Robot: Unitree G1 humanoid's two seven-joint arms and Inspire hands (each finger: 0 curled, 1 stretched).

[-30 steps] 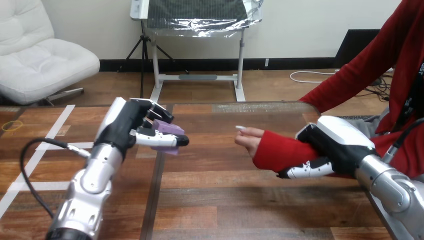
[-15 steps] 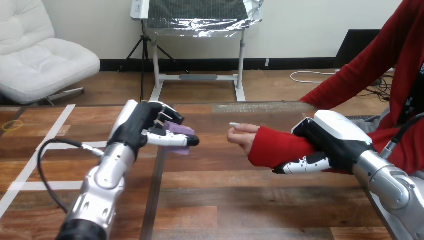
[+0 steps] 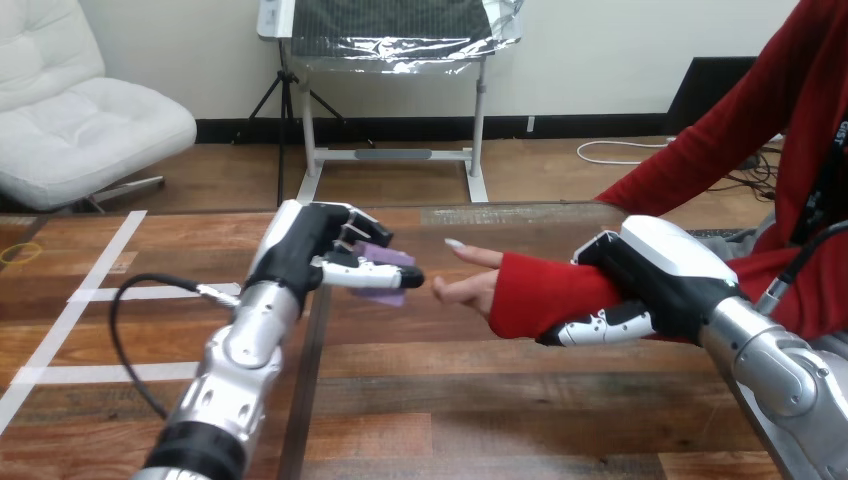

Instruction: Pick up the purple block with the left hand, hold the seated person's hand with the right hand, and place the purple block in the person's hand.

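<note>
The left hand [image 3: 318,248] is raised above the wooden table [image 3: 450,400], left of centre. Its fingers and thumb pinch the purple block [image 3: 384,271], which is clear of the table surface. Compared with the earlier frames, this hand and the block have travelled right, and the gap to the person's hand [image 3: 468,283] has narrowed; the two are near but not touching. At the right, the right hand [image 3: 650,285] has fingers and thumb curled round the person's forearm [image 3: 535,295], as before. Both have shifted slightly left.
</note>
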